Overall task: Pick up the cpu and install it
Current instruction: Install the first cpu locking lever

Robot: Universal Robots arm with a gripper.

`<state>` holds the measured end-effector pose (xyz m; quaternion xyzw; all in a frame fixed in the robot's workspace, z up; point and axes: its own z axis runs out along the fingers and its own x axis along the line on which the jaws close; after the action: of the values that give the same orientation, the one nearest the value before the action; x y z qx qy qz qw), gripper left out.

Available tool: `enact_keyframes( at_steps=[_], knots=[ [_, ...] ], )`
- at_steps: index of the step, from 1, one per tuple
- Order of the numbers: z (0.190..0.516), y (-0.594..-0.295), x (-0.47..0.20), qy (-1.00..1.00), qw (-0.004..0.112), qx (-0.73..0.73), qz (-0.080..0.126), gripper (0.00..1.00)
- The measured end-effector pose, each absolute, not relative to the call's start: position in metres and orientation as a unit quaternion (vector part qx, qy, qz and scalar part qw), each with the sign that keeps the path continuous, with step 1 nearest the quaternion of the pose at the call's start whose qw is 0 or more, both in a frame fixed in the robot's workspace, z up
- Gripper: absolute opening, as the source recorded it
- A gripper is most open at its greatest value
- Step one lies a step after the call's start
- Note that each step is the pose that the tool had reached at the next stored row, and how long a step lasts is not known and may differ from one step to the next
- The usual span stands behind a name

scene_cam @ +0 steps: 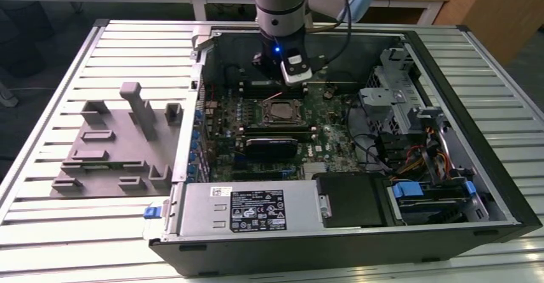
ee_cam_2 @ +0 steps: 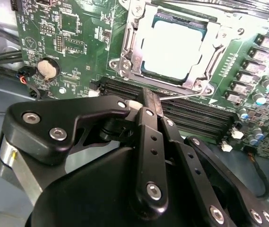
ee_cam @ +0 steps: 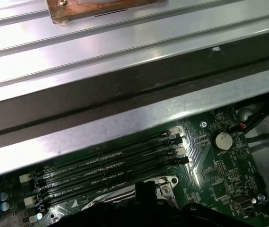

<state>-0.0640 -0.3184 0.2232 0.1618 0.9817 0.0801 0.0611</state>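
1. An open computer case (scene_cam: 476,168) lies on its side on a ribbed metal desk (scene_cam: 51,92), with the green motherboard (scene_cam: 332,143) facing up.
2. The cpu (ee_cam_2: 174,49) sits flat in the socket frame (ee_cam_2: 125,47) on the motherboard, its pale silver top showing in the second wrist view; in the exterior view it is the small square (scene_cam: 279,112) near the middle of the board.
3. The tool (ee_cam_2: 146,101) hangs inside the case, above the black memory slots (ee_cam_2: 195,111) just beside the socket and apart from the cpu.
4. In the second wrist view its black fingers (ee_cam_2: 148,137) lie pressed together at the tips, with nothing between them: the tool is closed and empty.
5. In the exterior view the arm (scene_cam: 279,9) comes down from the far side of the case, with a blue light on its wrist.
6. A grey moulded fixture tray (scene_cam: 111,149) stands on the desk at the exterior view's left, well apart from the tool.
7. In the first wrist view a round coin battery (ee_cam: 223,140) sits on the board near the ends of the memory slots.
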Motion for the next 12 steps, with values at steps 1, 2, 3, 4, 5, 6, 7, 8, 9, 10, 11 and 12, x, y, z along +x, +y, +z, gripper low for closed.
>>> enact_keyframes(
  at_steps=[1, 2, 3, 4, 5, 6, 7, 8, 9, 10, 11, 12],
  knots=[
    [0.2228, -0.3182, -0.0640, 0.981, 0.062, 0.163, 0.080, 0.11],
    [0.2224, -0.3179, -0.0640, 0.981, 0.063, 0.164, 0.080, 0.11],
    [0.2219, -0.3176, -0.0640, 0.981, 0.065, 0.165, 0.080, 0.11],
    [0.2215, -0.3174, -0.0641, 0.981, 0.066, 0.167, 0.080, 0.11],
    [0.2211, -0.3171, -0.0642, 0.980, 0.067, 0.167, 0.080, 0.11],
    [0.2205, -0.3169, -0.0643, 0.980, 0.067, 0.168, 0.079, 0.11],
    [0.2199, -0.3167, -0.0644, 0.980, 0.069, 0.169, 0.078, 0.11],
    [0.2191, -0.3164, -0.0645, 0.980, 0.070, 0.170, 0.077, 0.11],
    [0.2183, -0.3161, -0.0646, 0.980, 0.071, 0.170, 0.075, 0.11],
    [0.2174, -0.3158, -0.0648, 0.980, 0.072, 0.170, 0.073, 0.11],
    [0.2165, -0.3154, -0.0649, 0.980, 0.074, 0.171, 0.070, 0.11],
    [0.2158, -0.3149, -0.0650, 0.980, 0.075, 0.171, 0.068, 0.11]
  ],
)
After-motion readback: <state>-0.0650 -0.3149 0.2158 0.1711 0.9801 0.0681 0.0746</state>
